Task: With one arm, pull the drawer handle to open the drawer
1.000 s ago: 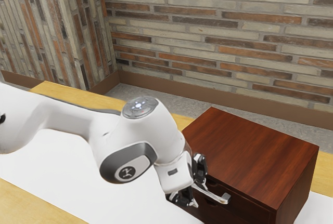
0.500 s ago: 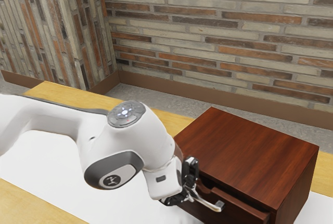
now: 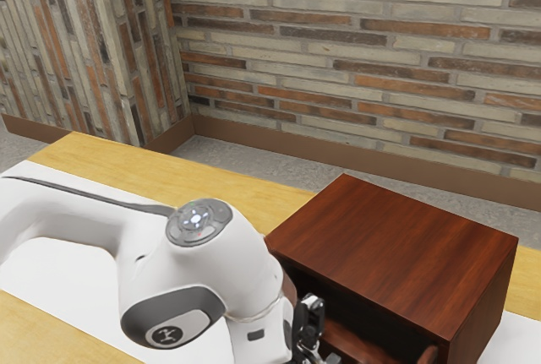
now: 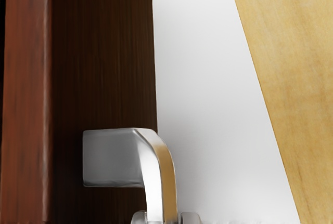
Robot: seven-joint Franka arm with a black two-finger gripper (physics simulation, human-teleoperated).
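A dark red wooden cabinet (image 3: 397,246) stands on the table at the exterior view's right. Its drawer (image 3: 359,350) is pulled partway out toward the exterior view's lower left, leaving a dark gap under the cabinet top. My black gripper (image 3: 307,354) sits at the drawer's front, at the exterior view's lower edge, shut on the handle. In the wrist view the silver drawer handle (image 4: 136,164) stands off the dark drawer front (image 4: 104,78), its bar running down under my hand.
A white mat (image 3: 76,271) covers the wooden table (image 3: 169,174) under my arm and the cabinet. Brick walls stand behind and at the exterior view's left. My bulky white forearm (image 3: 194,296) hides the drawer's near corner.
My hand has drawn back toward the exterior view's lower left with the handle, and the drawer has slid further out of the cabinet with it.
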